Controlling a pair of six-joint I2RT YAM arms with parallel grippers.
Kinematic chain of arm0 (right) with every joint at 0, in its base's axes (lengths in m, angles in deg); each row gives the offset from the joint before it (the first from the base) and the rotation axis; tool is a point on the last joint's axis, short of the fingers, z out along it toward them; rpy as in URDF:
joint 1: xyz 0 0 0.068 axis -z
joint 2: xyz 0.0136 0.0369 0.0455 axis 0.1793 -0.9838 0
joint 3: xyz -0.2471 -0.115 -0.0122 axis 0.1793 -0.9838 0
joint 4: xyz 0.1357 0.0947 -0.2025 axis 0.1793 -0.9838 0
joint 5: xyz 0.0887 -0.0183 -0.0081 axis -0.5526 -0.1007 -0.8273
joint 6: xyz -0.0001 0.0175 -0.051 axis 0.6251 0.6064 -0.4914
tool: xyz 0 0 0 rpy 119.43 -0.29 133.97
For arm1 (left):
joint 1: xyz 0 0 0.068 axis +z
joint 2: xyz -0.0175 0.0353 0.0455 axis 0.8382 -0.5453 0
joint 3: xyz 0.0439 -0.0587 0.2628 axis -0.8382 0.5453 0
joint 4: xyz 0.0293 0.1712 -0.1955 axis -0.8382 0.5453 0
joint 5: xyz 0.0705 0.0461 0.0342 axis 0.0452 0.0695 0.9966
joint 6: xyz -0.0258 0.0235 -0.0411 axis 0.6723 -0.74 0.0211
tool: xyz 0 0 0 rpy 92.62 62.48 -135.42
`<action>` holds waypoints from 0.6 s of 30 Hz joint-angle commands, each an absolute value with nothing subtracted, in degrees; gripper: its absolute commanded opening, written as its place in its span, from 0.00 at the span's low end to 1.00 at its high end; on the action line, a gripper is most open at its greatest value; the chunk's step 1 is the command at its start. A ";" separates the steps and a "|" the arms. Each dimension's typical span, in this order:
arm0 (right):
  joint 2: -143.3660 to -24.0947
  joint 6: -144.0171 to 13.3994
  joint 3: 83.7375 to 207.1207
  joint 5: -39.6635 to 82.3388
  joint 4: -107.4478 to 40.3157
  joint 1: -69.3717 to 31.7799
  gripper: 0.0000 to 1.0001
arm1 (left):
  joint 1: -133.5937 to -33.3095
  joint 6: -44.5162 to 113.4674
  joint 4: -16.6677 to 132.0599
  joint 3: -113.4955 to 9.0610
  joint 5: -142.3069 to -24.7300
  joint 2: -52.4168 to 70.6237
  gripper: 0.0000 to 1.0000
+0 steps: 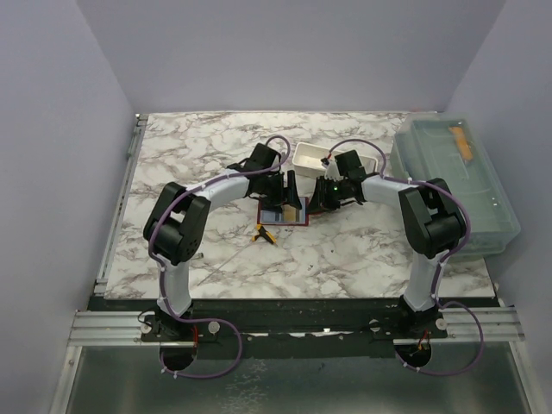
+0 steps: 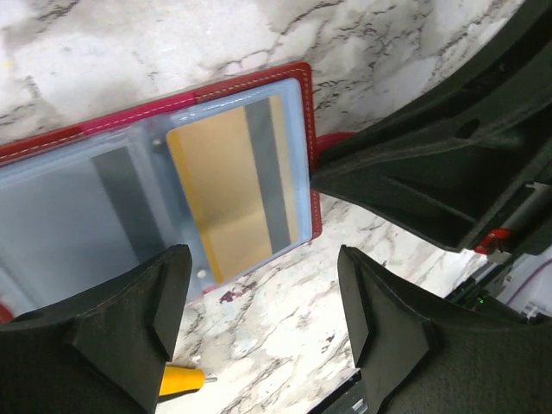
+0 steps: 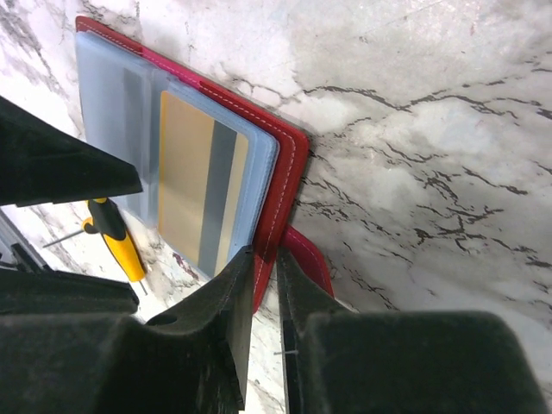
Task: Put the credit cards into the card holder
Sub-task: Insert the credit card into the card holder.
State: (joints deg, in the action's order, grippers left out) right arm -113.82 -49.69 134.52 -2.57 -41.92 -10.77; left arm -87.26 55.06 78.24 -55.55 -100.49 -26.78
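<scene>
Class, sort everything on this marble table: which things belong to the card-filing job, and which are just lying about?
Job in hand:
red folding card holder with blue-grey sleeves
tan-gold plastic card inside it

Lying about:
yellow-handled thin metal tool
white rectangular tray
large clear lidded bin

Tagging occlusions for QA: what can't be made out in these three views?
Top view: red folding card holder partly under the jaws; tan-gold plastic card too small for detail.
Left wrist view: yellow-handled metal tool nearly all behind the left jaws; holder's left sleeve cut by frame edge.
Right wrist view: holder's near corner hidden by right jaws.
</scene>
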 commanded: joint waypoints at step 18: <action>-111.19 -44.35 135.63 -7.23 -40.85 -10.74 0.28 | -87.36 55.04 84.71 -58.88 -91.07 -29.31 0.13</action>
